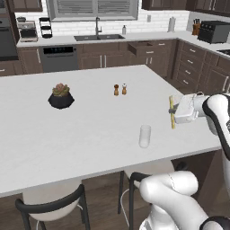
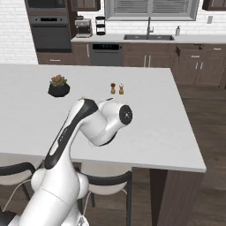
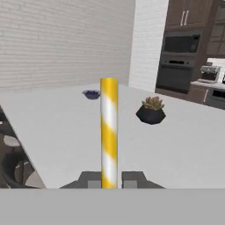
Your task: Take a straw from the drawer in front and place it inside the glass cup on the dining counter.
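The gripper [image 1: 172, 111] is clamped on the straw [image 1: 172, 112], holding it upright above the dining counter [image 1: 90, 130], up and to the right of the glass cup [image 1: 144, 136] and apart from it. Beyond the glass cup stand two brown shakers [image 1: 120, 90], with a potted succulent [image 1: 60, 95] farther left. Past the counter's far edge the drawer [image 1: 144, 48] stands open, right of the sink [image 1: 99, 37].

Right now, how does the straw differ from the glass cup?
The straw is thin, opaque and yellow with white stripes; the glass cup is a wider, clear, colourless tumbler. The straw is held upright above the dining counter, pinched between the gripper fingers, while the glass cup stands free on it, with nothing in it. The straw looks the longer. Both stand upright.
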You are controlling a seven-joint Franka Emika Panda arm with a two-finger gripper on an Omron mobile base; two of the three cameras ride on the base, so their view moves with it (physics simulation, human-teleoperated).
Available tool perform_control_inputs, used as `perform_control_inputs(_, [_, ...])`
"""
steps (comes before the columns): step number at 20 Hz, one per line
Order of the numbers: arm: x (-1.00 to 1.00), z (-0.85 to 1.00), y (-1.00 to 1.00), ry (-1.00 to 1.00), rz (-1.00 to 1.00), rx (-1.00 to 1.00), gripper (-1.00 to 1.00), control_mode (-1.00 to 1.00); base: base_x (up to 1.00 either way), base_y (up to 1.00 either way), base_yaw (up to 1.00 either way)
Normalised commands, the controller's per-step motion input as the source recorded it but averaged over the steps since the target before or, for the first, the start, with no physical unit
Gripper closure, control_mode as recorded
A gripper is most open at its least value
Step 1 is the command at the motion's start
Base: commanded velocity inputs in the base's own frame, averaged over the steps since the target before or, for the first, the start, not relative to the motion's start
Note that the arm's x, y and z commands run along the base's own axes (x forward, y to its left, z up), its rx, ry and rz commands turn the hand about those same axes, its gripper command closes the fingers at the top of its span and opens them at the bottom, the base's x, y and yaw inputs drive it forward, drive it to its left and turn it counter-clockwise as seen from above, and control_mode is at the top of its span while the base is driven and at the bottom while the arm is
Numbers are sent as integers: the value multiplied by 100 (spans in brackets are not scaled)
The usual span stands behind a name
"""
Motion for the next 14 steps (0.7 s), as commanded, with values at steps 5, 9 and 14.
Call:
perform_control_inputs(5, [1,-3,20,0,17,0,100,-100,0,0,0])
perform_control_inputs(9, [-2,0,7,-7,11,2,100,-100,0,0,0])
perform_control_inputs(14, [0,-11,11,-1,5,2,100,-100,0,0,0])
